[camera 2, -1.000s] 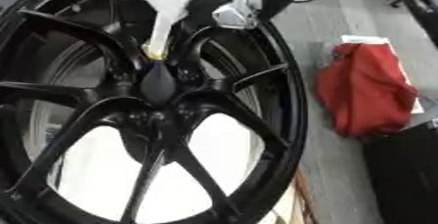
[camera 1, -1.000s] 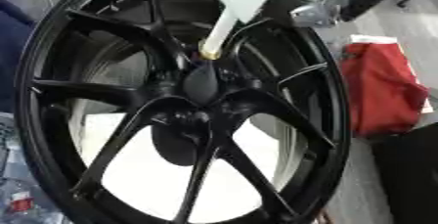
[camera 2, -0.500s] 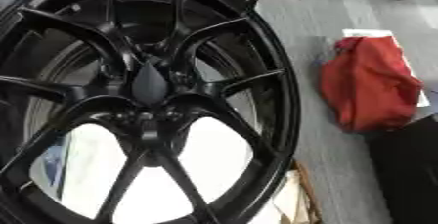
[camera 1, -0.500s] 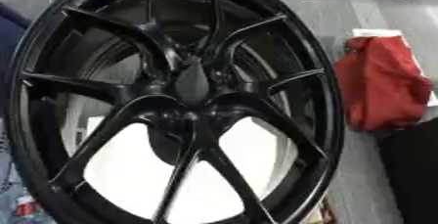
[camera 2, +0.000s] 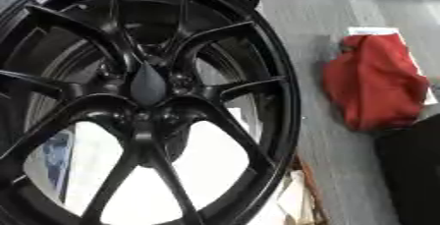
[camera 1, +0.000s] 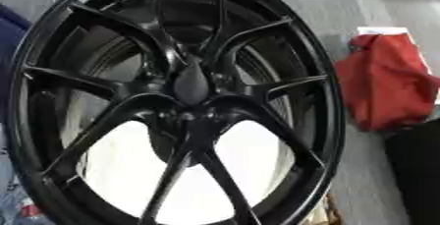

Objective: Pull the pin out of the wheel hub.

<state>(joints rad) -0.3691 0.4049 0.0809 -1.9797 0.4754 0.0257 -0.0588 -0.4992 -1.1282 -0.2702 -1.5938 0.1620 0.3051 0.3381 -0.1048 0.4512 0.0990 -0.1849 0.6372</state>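
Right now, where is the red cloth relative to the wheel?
The red cloth lies on the grey floor at the right of both eye views, beside the black wheel's rim and apart from it.

Pretty soft all over, nothing really crisp, with edges smeared like motion blur. Light is even and bright, no hard shadows. The black wheel (camera 1: 180,96) has dull sheen on its spokes, detail lost in the dark. White patches behind it blow out. The red cloth (camera 2: 374,84) reads clearest.
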